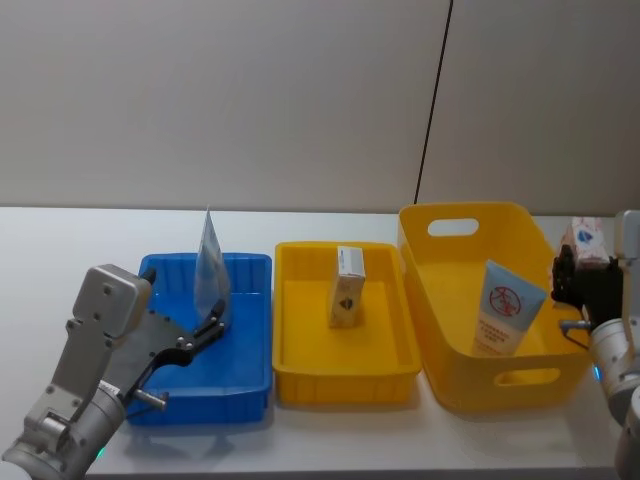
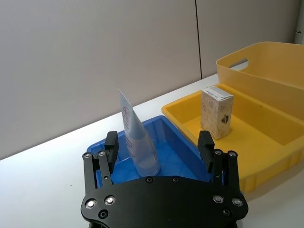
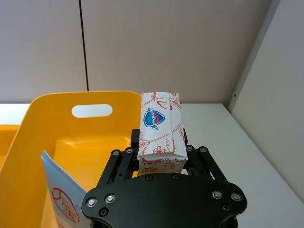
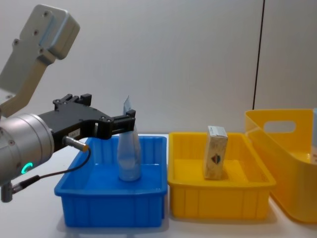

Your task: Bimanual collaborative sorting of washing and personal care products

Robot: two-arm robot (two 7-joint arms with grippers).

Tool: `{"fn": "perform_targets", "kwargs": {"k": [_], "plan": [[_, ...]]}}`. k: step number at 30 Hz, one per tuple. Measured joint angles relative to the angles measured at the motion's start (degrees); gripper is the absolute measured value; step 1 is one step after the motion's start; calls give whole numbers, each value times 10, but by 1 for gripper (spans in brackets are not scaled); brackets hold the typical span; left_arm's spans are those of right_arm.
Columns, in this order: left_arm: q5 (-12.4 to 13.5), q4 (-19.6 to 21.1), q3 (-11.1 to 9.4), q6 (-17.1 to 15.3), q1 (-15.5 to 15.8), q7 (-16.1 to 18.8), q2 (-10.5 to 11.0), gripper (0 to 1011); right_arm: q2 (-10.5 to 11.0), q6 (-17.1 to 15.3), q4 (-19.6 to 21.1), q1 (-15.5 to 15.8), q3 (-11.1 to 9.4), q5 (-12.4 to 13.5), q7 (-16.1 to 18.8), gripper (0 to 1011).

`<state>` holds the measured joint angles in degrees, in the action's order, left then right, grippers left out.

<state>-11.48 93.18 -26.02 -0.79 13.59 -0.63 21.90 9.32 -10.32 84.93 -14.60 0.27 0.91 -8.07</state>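
A pale-blue tube (image 1: 210, 268) stands upright in the blue bin (image 1: 245, 395), crimped end up. My left gripper (image 2: 157, 147) is open, one finger on each side of this tube (image 2: 137, 142) and neither touching it; from the chest it is seen at the tube's upper part (image 4: 130, 121). A cream carton (image 1: 347, 287) stands in the shallow yellow tray (image 1: 300, 375). Another tube (image 1: 507, 308) with a red logo leans inside the tall yellow basket (image 1: 520, 380). At the basket's right rim, my right gripper (image 3: 160, 148) is shut on a floral cream carton (image 3: 160, 128) with a blue emblem.
The three containers sit side by side on the white table (image 1: 60, 240), blue on the left, tray in the middle, basket on the right. A grey wall stands close behind. Bare tabletop lies left of the blue bin and right of the basket.
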Motion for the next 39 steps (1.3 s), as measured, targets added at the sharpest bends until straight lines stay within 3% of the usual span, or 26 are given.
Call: {"fn": "perform_targets", "kwargs": {"k": [8, 11, 17, 19, 28, 39], "plan": [[0, 0, 0, 0, 0, 0, 0, 1001, 1, -5, -6, -2, 1, -3, 4, 389], [0, 0, 0, 0, 0, 0, 0, 1001, 2, -6, -8, -3, 2, -4, 6, 450], [0, 0, 0, 0, 0, 0, 0, 1001, 2, -9, -10, -4, 2, -5, 7, 683], [0, 0, 0, 0, 0, 0, 0, 1001, 2, -9, -10, -4, 2, -5, 7, 706], [0, 0, 0, 0, 0, 0, 0, 1001, 2, -10, -11, -4, 3, -5, 9, 991], [0, 0, 0, 0, 0, 0, 0, 1001, -3, 11, 0, 2, -7, 9, 21, 1004]]}}
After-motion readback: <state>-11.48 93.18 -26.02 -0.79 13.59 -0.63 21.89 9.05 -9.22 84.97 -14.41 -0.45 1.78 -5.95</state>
